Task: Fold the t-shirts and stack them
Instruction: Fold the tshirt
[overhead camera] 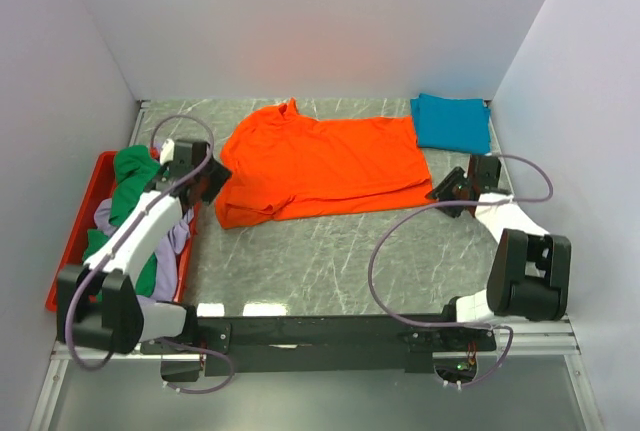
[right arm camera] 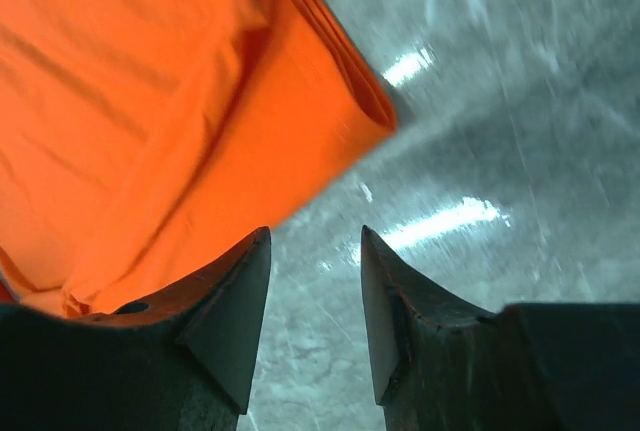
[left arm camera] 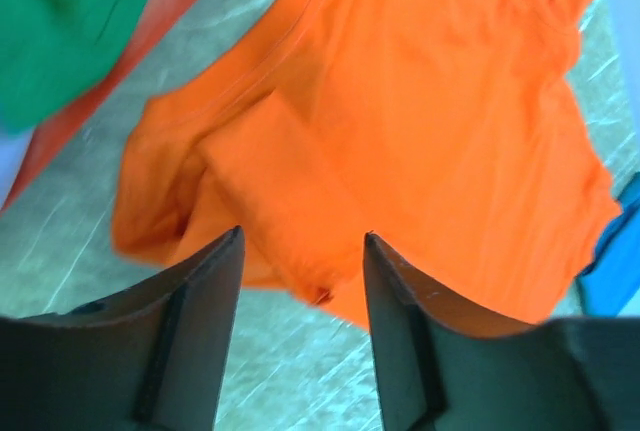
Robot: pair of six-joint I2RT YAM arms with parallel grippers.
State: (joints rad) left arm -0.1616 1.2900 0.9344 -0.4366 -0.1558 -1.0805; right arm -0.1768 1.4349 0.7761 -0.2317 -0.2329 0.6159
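An orange t-shirt (overhead camera: 320, 161) lies spread across the middle of the table, folded once lengthwise, its sleeve at the left (left arm camera: 400, 121). A folded teal-blue t-shirt (overhead camera: 452, 122) sits at the back right. Green (overhead camera: 132, 176) and pale lavender (overhead camera: 105, 213) shirts are heaped in the red tray. My left gripper (overhead camera: 213, 177) hovers open just off the orange shirt's left sleeve, nothing between its fingers (left arm camera: 303, 239). My right gripper (overhead camera: 447, 191) stands open beside the shirt's right hem corner (right arm camera: 360, 101), over bare table (right arm camera: 315, 236).
The shallow red tray (overhead camera: 82, 219) stands along the left wall. White walls close in the table at the left, back and right. Grey marbled tabletop (overhead camera: 330, 261) shows between the orange shirt and the arm bases.
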